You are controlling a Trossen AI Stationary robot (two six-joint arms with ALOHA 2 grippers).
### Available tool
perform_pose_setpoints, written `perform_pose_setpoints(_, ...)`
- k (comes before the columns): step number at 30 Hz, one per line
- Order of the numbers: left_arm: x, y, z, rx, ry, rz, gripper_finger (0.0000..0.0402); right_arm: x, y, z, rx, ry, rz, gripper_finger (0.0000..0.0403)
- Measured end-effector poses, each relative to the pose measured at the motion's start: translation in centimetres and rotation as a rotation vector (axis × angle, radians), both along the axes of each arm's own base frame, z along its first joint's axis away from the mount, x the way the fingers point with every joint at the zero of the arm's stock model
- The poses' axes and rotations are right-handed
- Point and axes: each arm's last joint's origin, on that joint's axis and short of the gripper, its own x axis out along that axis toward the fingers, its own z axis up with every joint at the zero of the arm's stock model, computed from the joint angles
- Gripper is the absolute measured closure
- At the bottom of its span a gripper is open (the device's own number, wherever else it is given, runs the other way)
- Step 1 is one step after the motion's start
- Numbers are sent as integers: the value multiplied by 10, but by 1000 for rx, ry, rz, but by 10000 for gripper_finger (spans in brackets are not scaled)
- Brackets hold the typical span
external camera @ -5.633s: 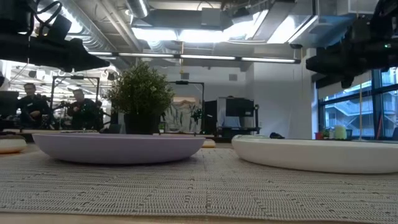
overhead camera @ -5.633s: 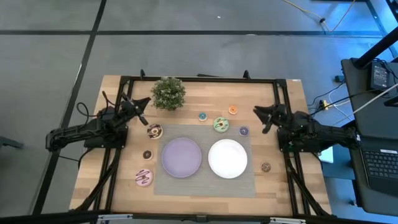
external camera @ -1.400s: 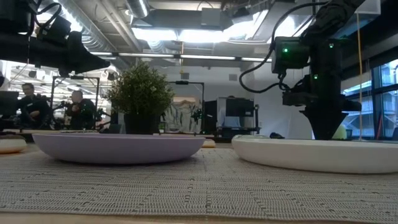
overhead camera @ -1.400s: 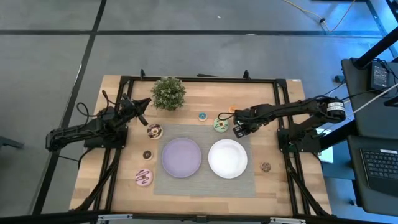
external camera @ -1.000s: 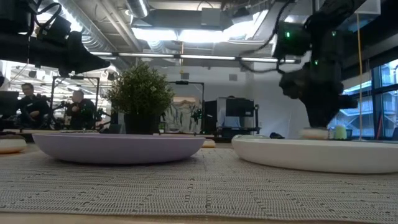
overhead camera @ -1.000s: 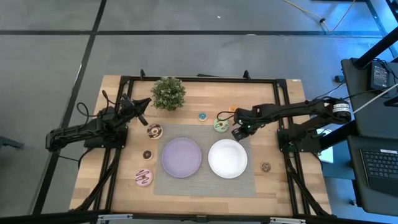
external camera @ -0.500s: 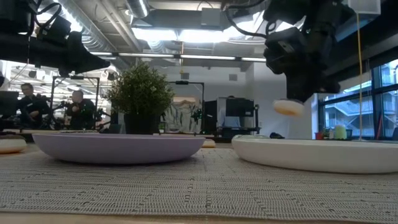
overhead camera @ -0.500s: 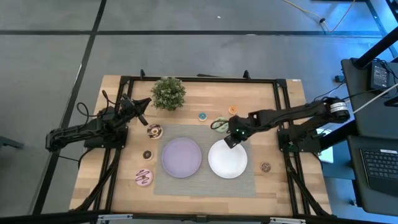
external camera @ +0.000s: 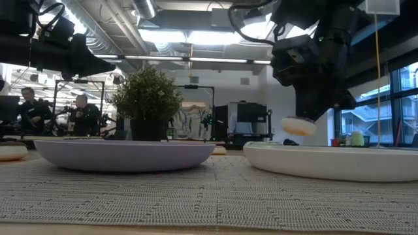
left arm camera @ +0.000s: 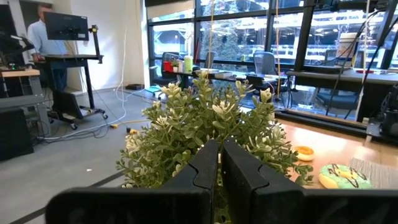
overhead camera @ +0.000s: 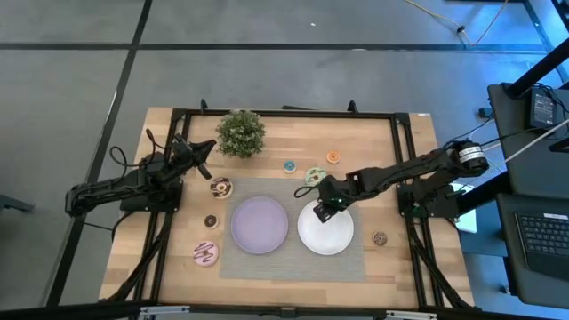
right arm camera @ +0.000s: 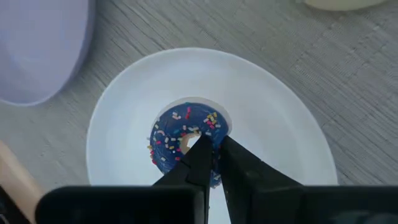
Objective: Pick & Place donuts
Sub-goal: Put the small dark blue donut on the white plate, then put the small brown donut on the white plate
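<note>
My right gripper (overhead camera: 325,212) is shut on a small purple donut (right arm camera: 186,140) with sprinkles, above the far-left part of the white plate (overhead camera: 331,233). In the low view the donut (external camera: 299,126) hangs clear of the plate's rim (external camera: 326,160). The lilac plate (overhead camera: 260,224) lies to the left on the grey mat (overhead camera: 293,267). Other donuts rest flat on the table: green (overhead camera: 315,176), blue (overhead camera: 290,166), orange (overhead camera: 332,157), chocolate-white (overhead camera: 220,187), small brown (overhead camera: 211,220), pink (overhead camera: 206,254), another brown (overhead camera: 380,238). My left gripper (left arm camera: 221,149) waits shut beside the plant (overhead camera: 241,132). My right gripper pinches the donut's ring on one side (right arm camera: 214,134), one fingertip (right arm camera: 200,149) at the hole and the other at the outer edge. The fingers come from above, slanting down. The donut is lifted clear, roughly level, icing up, over the white plate.
The potted plant stands at the far left of the table, right in front of my left gripper. The mat under both plates covers the middle and near part of the table. Black frame rails run along the table's sides.
My right gripper has carried the purple donut from beside the green donut toward the table's left and near edge. The donut has risen from just above the table and now hangs over the white plate. The gripper has tipped and rolled a lot.
</note>
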Motion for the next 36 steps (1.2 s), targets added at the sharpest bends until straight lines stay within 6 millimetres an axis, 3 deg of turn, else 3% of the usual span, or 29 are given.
perform_pose_setpoints(9,0,0,0,0,-1,-6,384,7,1,-29,-27,101,36,370)
perform_pose_setpoints(14,0,0,0,0,-1,-7,384,9,1,-32,-17,95,47,368)
perform_pose_setpoints(23,0,0,0,0,-1,-7,384,9,2,-32,-6,99,37,311)
perform_pose_setpoints(30,0,0,0,0,-1,-7,384,2,0,-7,11,28,29,287)
perform_pose_setpoints(36,0,0,0,0,-1,-7,384,-24,-3,20,17,69,-14,286)
